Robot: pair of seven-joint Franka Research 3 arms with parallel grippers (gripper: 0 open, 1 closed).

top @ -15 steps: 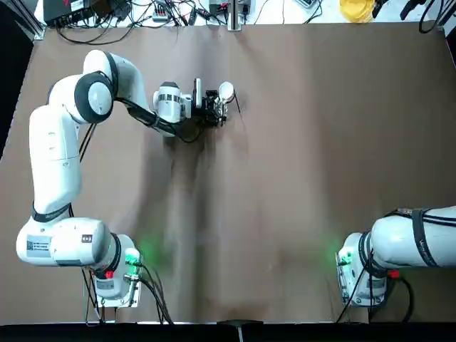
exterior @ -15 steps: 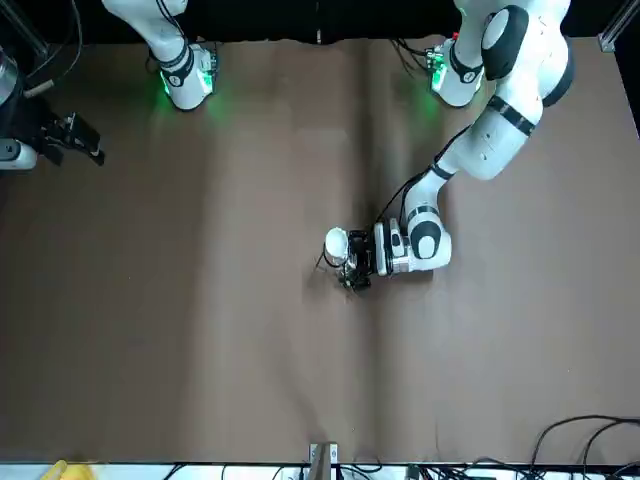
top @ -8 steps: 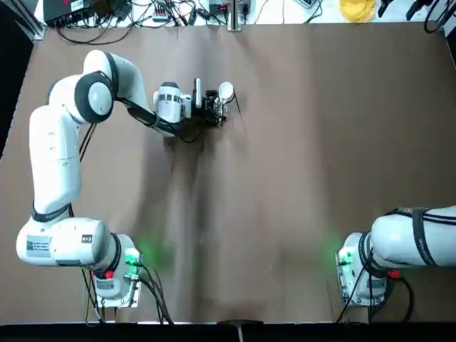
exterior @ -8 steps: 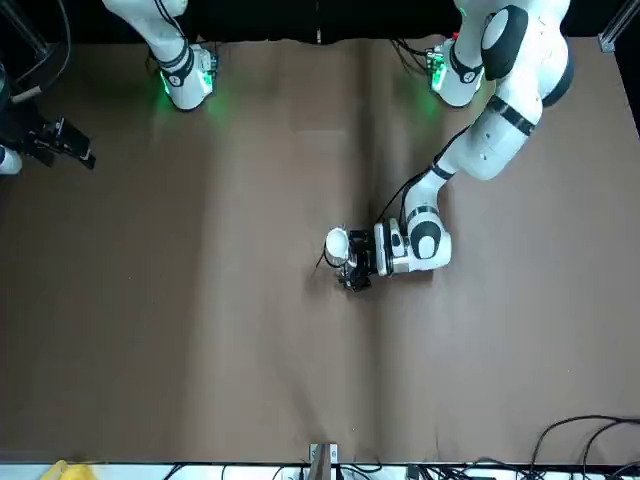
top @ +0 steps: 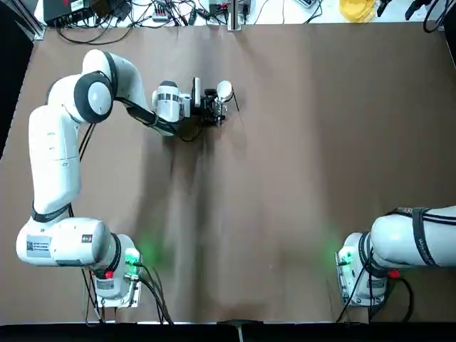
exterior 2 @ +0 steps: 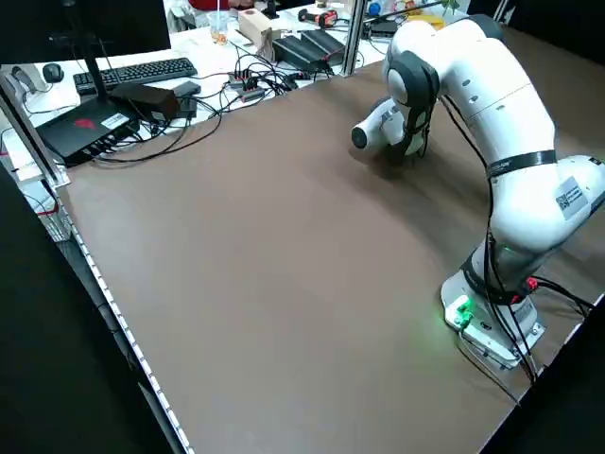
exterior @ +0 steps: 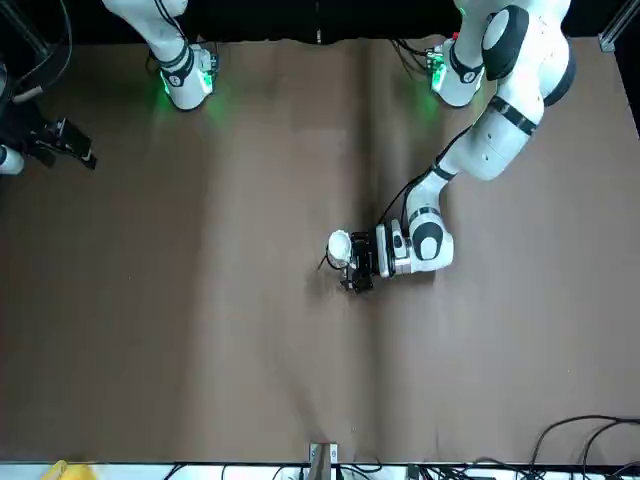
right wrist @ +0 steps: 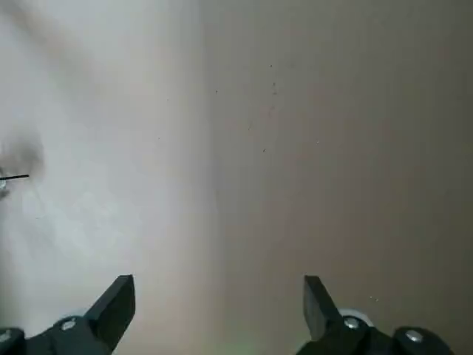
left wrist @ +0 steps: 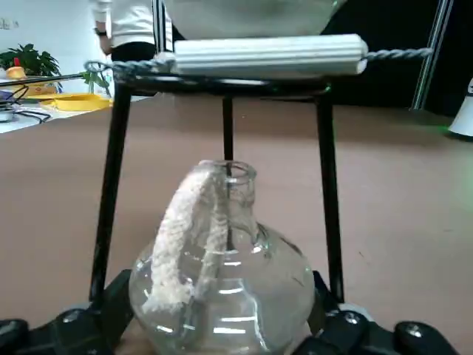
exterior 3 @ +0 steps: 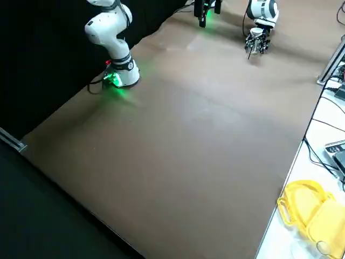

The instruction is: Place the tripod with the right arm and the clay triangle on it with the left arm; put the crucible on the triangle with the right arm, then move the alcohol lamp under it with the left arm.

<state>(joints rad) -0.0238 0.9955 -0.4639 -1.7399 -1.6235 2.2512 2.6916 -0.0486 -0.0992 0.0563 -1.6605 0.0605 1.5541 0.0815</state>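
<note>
Alcohol lamp [left wrist: 222,303] sits under the tripod [left wrist: 330,200], toward the far side of the bench [top: 285,178] in front of the left arm. The left gripper [left wrist: 220,285] is low at the stand, its fingers spread wide, one on each side of the glass bulb; whether they brush the bulb or the legs I can't quite tell from this angle. Coming in low lets them pass between the legs without disturbing what's on top.

Up there the clay triangle [left wrist: 270,55] lies across the ring and carries the crucible [left wrist: 251,15], so the cup has a firm seat right above the wick [left wrist: 174,266], where a flame would go. The right gripper [right wrist: 219,279] waits over at its own side with empty, parted fingers, leaving room for the left.

Compared with the earlier frame, the left arm and the crucible have both shifted very slightly toward the robot's left, as if the fingers or lamp tugged the stand along. The right arm looks almost unchanged.

I'd judge the job nearly done: what remains is backing the left gripper straight out. Slow is best, since a snagged leg could tip the cup.
</note>
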